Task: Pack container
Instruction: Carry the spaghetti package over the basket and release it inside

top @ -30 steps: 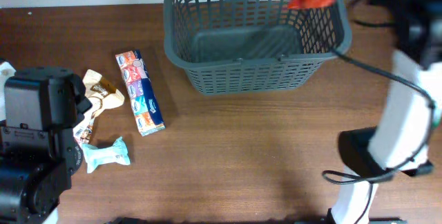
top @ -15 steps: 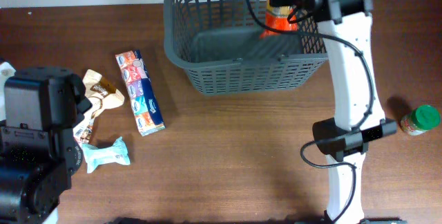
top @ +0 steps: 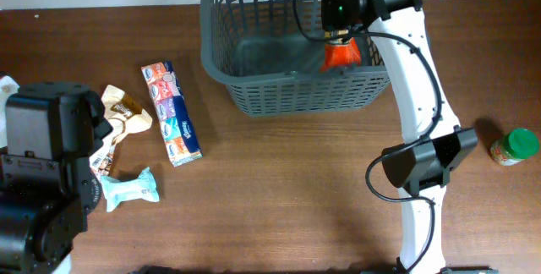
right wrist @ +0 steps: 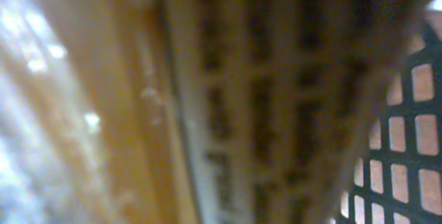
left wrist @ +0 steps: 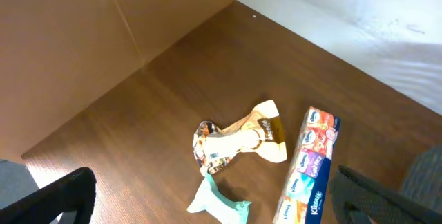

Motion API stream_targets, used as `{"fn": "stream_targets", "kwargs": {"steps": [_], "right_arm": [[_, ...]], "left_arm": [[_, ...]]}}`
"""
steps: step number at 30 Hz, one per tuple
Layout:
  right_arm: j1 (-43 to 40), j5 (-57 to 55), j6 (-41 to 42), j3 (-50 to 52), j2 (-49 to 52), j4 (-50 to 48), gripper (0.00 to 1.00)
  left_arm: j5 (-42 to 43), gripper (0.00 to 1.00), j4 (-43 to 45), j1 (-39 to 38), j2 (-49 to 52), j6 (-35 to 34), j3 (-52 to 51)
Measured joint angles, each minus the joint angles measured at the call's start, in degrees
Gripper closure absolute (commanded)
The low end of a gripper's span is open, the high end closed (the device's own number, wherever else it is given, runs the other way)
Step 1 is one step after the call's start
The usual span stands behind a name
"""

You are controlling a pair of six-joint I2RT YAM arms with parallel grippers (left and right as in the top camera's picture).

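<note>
The brown counter [top: 296, 189] carries everything, and the biggest thing on it is the container [top: 254, 96], the dark grey slotted basket that sits directly under the right hand [top: 336, 22]. That hand reaches in over the rim near the basket's right end, clenched on an orange packet [top: 341, 54] that hangs below it, inside the walls and, as far as I can tell, just above the floor. Its wrist camera shows only an orange blur with lattice beside it. The left hand [left wrist: 213, 182] hovers with its jaws spread wide and nothing in them. Just ahead of it lie a tissue pack [top: 172, 113], a crumpled snack wrapper [top: 122, 113] and a teal packet [top: 131, 189]. A green-lidded jar [top: 514, 147] stands well to the right of the right hand, outside the basket. The placing step looks nearly done. Next, the right hand needs to let go, lift clear of the rim, and fetch another item.
</note>
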State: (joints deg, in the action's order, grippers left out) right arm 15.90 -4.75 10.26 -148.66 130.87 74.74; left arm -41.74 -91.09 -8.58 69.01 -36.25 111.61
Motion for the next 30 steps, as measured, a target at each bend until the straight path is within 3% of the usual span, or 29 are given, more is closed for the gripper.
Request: {"fn": "stream_targets", "kwargs": {"steps": [4,8,15,30], "right_arm": [[0.00,0.02,-0.02,1.92,0.00,-0.09,0.95],[0.00,0.00,0.00,3.26,0.02,-0.09,0.70],[0.00,-0.26,-0.28,3.41,0.02,-0.31,0.52],[-0.96,-1.46,-0.39,2.69,-0.09,-1.18,0.48]], "left_arm": [[0.00,0.00,0.00,0.00,0.00,0.00,0.00],[0.00,0.00,0.00,0.00,0.00,0.02,0.00],[0.00,0.00,0.00,0.00,0.00,0.00,0.00],[0.00,0.00,0.00,0.00,0.00,0.00,0.00]]}}
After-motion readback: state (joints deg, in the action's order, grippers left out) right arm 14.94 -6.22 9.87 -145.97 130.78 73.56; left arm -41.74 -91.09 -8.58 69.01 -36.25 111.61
